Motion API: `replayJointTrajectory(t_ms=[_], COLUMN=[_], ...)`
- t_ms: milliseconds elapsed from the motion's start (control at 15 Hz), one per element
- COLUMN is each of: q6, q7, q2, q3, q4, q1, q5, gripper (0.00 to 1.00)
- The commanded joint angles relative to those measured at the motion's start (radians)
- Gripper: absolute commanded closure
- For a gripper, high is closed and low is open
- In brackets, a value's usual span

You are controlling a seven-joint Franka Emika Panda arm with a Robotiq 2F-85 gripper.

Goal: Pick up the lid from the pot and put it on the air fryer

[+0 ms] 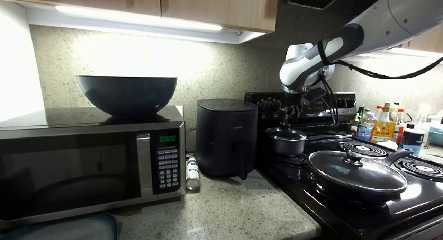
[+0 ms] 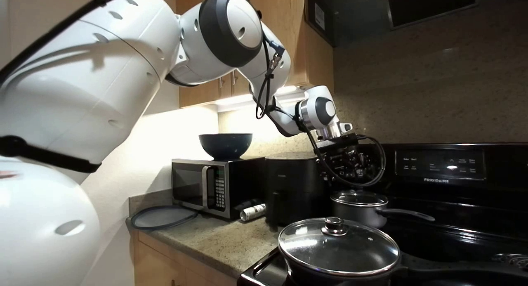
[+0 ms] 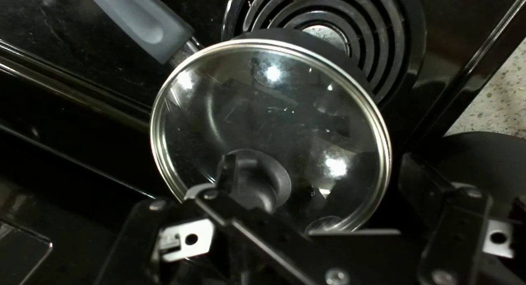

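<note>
Robot claw [image 1: 288,116] poised above a lidded pot [image 1: 286,145] on a stove [image 1: 297,181].
The round glass lid [image 3: 271,133] sits on the pot, just below the claw in both exterior views. In the wrist view the claw's fingers [image 3: 228,172] stand well apart, gripping nothing, and the lid's knob [image 3: 261,190] shows between them, much closer to the finger farther from the fryer [image 1: 225,141]; whether that finger touches it, I cannot tell. The lid has no long axis; the pot's handle [image 3: 144,26] points away from the fryer, which stands just beside the pot on the counter [image 1: 225,209]. A clean grasp probably depends on centring the knob between the fingers.
</note>
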Motion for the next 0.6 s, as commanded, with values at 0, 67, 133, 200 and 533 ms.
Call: replayJointTrajectory(t_ms=[0,67,133,200,533], q6=[-0.012,-0.020,-0.032,-0.046,-0.100], q7=[0.009,0.027,0.035,0.051,0.194], q2=[-0.002,0.004,0.010,0.017,0.073], q3=[0.026,0.024,0.026,0.024,-0.010], q4=[0.006,0.015,0.024,0.032,0.089], q1=[-0.017,-0.013,-0.012,-0.008,0.009], q5=[0.006,0.006,0.011,0.008,-0.020], gripper=[0.00,0.00,0.00,0.00,0.00])
